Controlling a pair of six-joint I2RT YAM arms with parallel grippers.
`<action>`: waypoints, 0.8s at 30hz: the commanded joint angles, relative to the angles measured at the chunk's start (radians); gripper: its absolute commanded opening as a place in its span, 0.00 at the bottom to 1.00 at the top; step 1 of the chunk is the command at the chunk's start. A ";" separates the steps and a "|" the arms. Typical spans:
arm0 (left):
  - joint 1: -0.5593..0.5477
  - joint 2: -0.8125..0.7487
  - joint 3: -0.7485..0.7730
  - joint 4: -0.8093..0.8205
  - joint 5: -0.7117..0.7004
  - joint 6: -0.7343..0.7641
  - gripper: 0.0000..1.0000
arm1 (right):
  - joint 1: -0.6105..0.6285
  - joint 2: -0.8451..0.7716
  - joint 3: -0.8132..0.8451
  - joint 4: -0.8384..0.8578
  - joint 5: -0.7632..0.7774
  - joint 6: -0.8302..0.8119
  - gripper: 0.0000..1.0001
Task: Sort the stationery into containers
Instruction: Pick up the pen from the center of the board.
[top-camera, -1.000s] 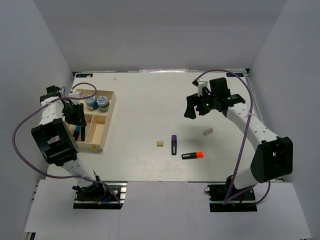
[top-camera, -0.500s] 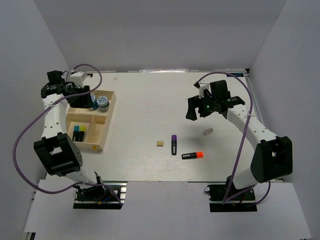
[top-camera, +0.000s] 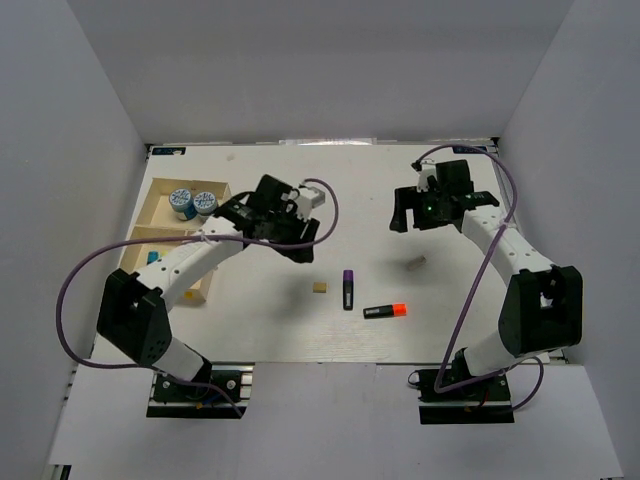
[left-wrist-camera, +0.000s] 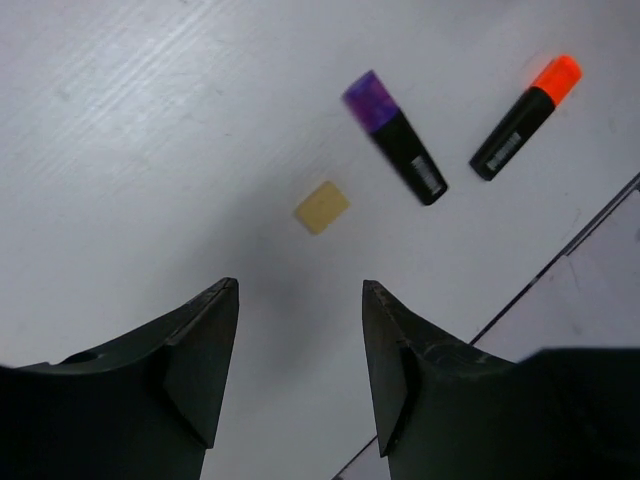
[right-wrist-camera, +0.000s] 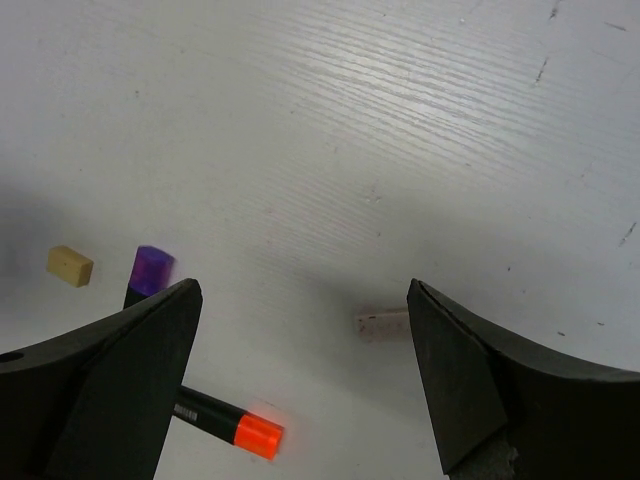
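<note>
Tan eraser (left-wrist-camera: 321, 207) on tabletop (left-wrist-camera: 150, 120) ahead of our spread, empty left hand (left-wrist-camera: 298, 300); purple highlighter (left-wrist-camera: 395, 150) near, finger may nudge it. Right hand (right-wrist-camera: 305, 290) spread above grey eraser (right-wrist-camera: 382, 323); tiny block may slip.

**Left arm off the tray, now mid-table**

A second ago my left arm (top-camera: 196, 256) was reaching down into the near-left compartment of the tray (top-camera: 196, 280). It lifted out toward the back-left corner, then swung right across the table (top-camera: 330, 170). My left gripper (left-wrist-camera: 297, 292) now hangs over bare tabletop just short of the tan eraser (left-wrist-camera: 322, 207), with the purple highlighter (left-wrist-camera: 395, 150) beyond it. Its jaws went from nearly shut to parted, with nothing between them. My forearm now crosses the tray's right wall. My right gripper (right-wrist-camera: 303, 288) drifted a little right and toward the back, farther from the highlighter.
</note>
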 joint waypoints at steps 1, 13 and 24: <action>-0.106 -0.057 -0.059 0.130 -0.077 -0.162 0.63 | -0.022 -0.017 -0.012 0.043 0.006 0.024 0.89; -0.370 0.116 -0.087 0.306 -0.221 -0.391 0.79 | -0.078 -0.013 -0.023 0.060 -0.042 0.039 0.89; -0.430 0.395 0.069 0.235 -0.414 -0.394 0.64 | -0.111 -0.080 -0.046 0.076 -0.063 0.046 0.89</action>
